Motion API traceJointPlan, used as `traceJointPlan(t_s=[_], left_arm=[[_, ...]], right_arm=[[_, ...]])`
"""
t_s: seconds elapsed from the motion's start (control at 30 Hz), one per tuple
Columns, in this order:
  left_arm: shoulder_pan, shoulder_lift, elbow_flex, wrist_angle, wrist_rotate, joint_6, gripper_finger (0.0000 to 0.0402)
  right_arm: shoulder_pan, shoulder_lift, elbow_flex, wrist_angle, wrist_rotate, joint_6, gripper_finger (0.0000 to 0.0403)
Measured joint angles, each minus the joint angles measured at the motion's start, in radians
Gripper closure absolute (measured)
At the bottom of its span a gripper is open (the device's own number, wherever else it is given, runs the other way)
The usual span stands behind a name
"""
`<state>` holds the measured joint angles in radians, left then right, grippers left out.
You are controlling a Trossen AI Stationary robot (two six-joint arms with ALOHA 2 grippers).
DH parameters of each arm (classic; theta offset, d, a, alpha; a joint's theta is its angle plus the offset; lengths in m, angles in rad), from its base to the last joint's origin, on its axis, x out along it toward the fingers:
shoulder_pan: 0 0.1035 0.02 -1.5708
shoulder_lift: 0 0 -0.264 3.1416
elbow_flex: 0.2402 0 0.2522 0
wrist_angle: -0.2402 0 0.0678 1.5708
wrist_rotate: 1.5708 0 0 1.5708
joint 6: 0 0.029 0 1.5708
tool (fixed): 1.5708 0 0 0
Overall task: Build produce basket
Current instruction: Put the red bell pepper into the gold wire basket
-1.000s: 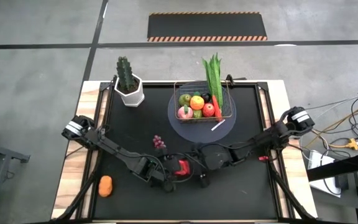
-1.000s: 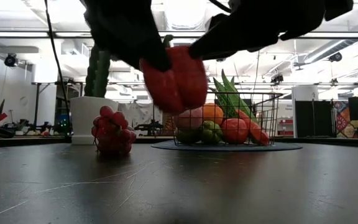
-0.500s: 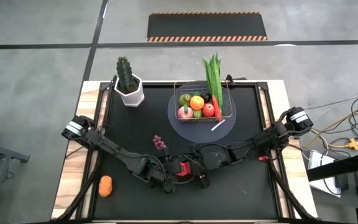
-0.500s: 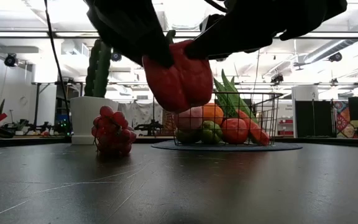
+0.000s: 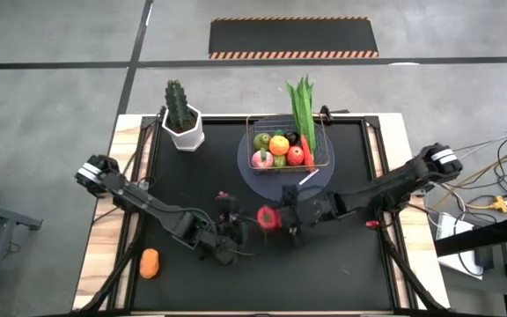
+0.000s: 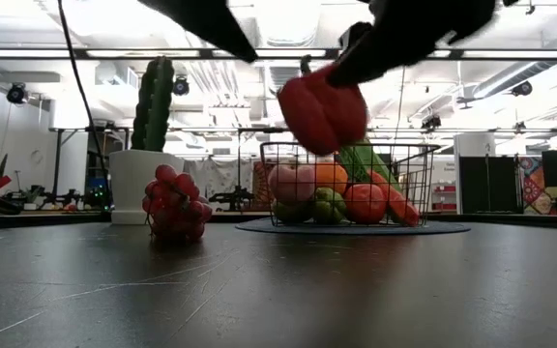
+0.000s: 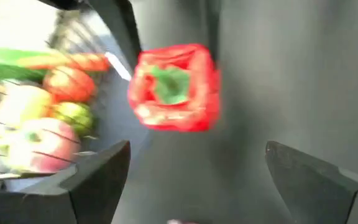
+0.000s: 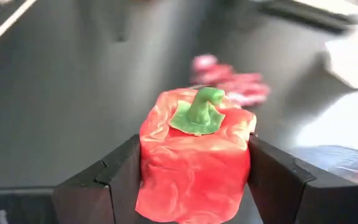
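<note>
A red toy pepper hangs above the black mat, near the table's middle front, in my right gripper, which is shut on it. It also shows in the low view. My left gripper is open and empty just left of the pepper, which shows beyond its fingers in the left wrist view. The wire basket stands on a round grey disc at the far middle and holds several fruits and a long leafy green. Red grapes lie on the mat. My right gripper pinches the pepper by two opposite side walls between its two fingers. The fingers come nearly level from the table's right side. The pepper is lifted clear of the mat, its green stem up.
A green cactus in a white pot stands at the far left. An orange toy vegetable lies on the black mat at the near left. A small white stick lies on the disc in front of the basket.
My left gripper has come off the pepper and drawn back toward the table's left. My right gripper has carried the pepper up and toward the far edge, closer to the basket. The pepper stays clear of the mat.
</note>
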<state>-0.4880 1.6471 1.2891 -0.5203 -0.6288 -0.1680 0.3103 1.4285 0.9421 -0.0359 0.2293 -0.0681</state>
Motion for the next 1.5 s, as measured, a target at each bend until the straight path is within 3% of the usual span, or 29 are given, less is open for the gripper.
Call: traceJointPlan(t_s=[0.13,0.4,0.6,0.83,0.97,1.3,1.5], left_arm=[[0.001,-0.068,-0.062,0.091,-0.096,0.09,0.0048],[0.01,-0.184,-0.238,0.422,-0.165,0.367,0.0047],[0.026,-0.282,-0.355,0.657,-0.2,0.537,0.0047],[0.031,-0.368,-0.476,0.817,-0.199,0.577,0.0047],[0.032,-0.391,-0.523,0.862,-0.199,0.595,0.0047],[0.032,-0.412,-0.542,0.882,-0.199,0.598,0.0047],[0.032,-0.412,-0.544,0.885,-0.199,0.594,0.0047]], right_arm=[[-0.059,-0.087,0.0,-0.012,0.114,0.038,0.0173],[-0.268,-0.156,0.0,-0.01,0.319,0.28,0.0174],[-0.442,-0.077,0.0,0.12,0.349,0.408,0.0173],[-0.581,0.055,0.012,0.254,0.379,0.473,0.0174],[-0.615,0.111,0.047,0.239,0.39,0.545,0.0174],[-0.612,0.217,0.179,0.046,0.475,0.526,0.0168],[-0.61,0.26,0.223,-0.01,0.477,0.522,0.0128]])
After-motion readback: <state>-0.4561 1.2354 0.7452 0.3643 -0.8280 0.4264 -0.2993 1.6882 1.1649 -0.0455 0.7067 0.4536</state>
